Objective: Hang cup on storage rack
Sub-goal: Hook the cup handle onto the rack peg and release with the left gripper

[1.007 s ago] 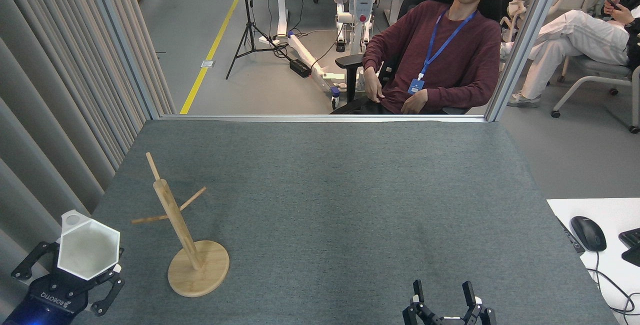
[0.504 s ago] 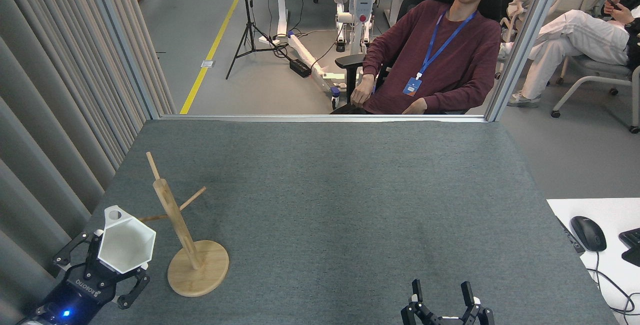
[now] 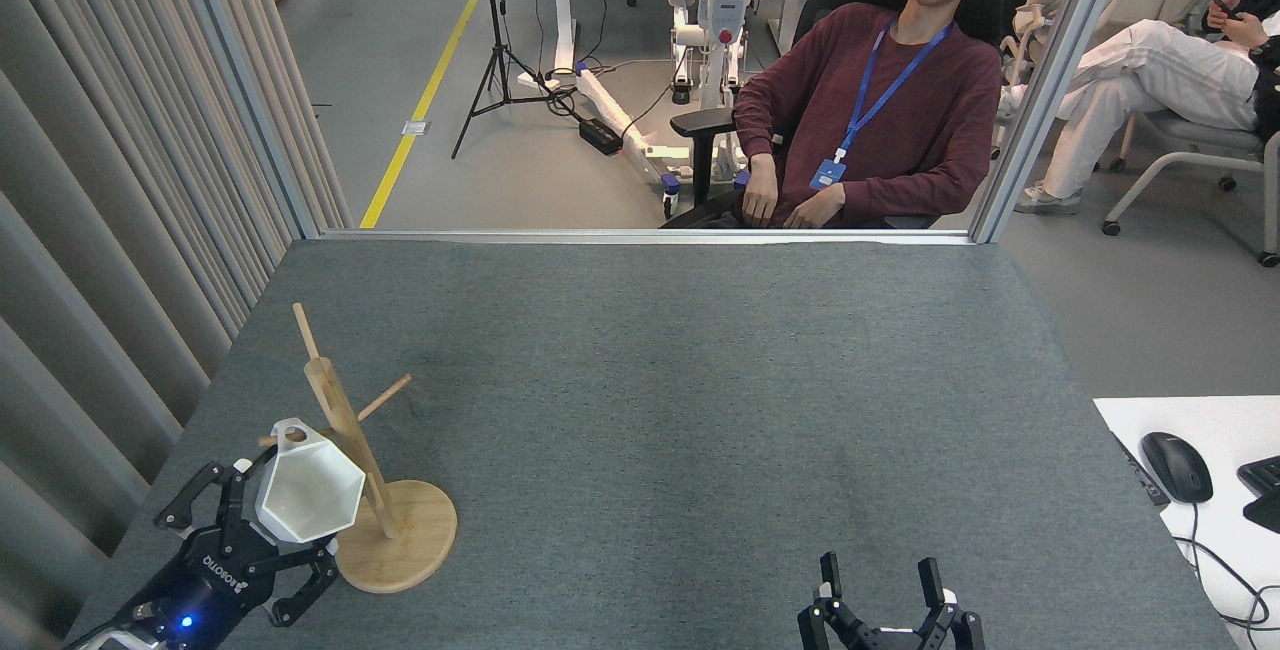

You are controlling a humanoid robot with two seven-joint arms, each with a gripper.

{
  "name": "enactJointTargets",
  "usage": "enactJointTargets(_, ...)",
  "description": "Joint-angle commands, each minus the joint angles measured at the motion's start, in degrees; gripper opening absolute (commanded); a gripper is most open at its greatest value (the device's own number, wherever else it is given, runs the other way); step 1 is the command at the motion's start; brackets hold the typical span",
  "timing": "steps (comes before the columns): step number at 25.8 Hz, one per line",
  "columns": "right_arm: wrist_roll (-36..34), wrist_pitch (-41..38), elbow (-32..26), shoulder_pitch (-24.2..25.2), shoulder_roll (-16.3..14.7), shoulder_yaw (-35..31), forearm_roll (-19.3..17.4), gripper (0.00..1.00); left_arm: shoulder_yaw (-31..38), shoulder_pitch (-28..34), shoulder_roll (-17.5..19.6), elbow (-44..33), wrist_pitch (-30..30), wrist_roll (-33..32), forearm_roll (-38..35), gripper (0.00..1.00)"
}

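At the near edge, low on the right, the right hand rests above the grey bench with its two dark fingers spread apart and nothing between them. At the near left corner the left hand reaches in from the lower left, its black fingers pinching the lower part of the cup. The cup is white and hexagonal, held off the bench and tilted so its open mouth faces up and toward the viewer. Its small tab with the round hole sits at the far top of the rim, right at the tip of the leftward peg of the storage rack; whether the peg has entered the hole cannot be told. The cup's right side is just beside the rack's leaning post and overlaps the round disc base, which stands on the bench. Two more pegs stick out higher up, one up-left and one to the right. Beyond the far bench edge, behind a clear panel, a person in a maroon sweater sits in an office chair. A white table with a black mouse lies at the right.
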Motion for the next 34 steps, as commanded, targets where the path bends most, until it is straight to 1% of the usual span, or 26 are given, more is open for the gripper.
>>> enactJointTargets(1,-0.2,0.0,0.0,0.0,0.0,-0.1,0.0,0.98,-0.6,-0.1,-0.4,0.4,0.1,-0.2,-0.1,0.99)
enactJointTargets(7,-0.3,0.0,0.0,0.0,0.0,-0.1,0.0,0.98,-0.3,0.4,-3.5,2.4,0.5,-0.3,-0.1,0.99)
enactJointTargets(9,-0.3,0.0,0.0,0.0,0.0,-0.1,0.0,0.98,0.2,1.2,-5.1,2.9,1.0,-0.3,-0.1,0.99)
enactJointTargets(14,-0.3,-0.2,0.1,0.0,0.0,-0.9,-0.1,0.98,1.3,4.5,-6.3,3.2,3.8,-0.7,0.4,0.99)
enactJointTargets(17,-0.3,-0.2,0.1,0.0,-0.1,-0.8,-0.1,0.98,4.8,7.3,-8.6,2.9,4.3,-0.8,1.6,0.99)
enactJointTargets(20,-0.3,-0.3,0.1,0.0,0.0,-0.8,-0.1,0.98,9.6,10.8,-11.3,2.6,3.8,-0.7,5.1,0.99)
enactJointTargets(24,-0.3,-0.6,0.1,0.0,-0.2,-0.8,-0.1,0.98,13.3,13.8,-12.0,1.9,3.8,-0.8,10.4,0.99)
enactJointTargets(27,-0.3,-0.8,0.1,0.0,-0.2,-0.8,-0.1,0.98,17.1,18.0,-14.1,-1.1,3.0,-1.0,17.0,0.99)
enactJointTargets(29,-0.3,-0.8,0.1,0.1,-0.2,-0.8,-0.1,0.98,18.6,22.2,-15.5,-3.5,0.7,-1.2,21.4,0.99)
enactJointTargets(31,-0.3,-0.8,0.1,0.4,-0.5,-0.8,-0.1,0.98,19.2,24.5,-15.6,-6.8,-1.7,-1.9,24.8,0.99)
enactJointTargets(34,-0.2,-1.6,0.0,1.4,-0.7,-0.5,0.6,0.98,20.6,25.0,-15.3,-7.4,-3.0,-2.6,31.2,0.99)
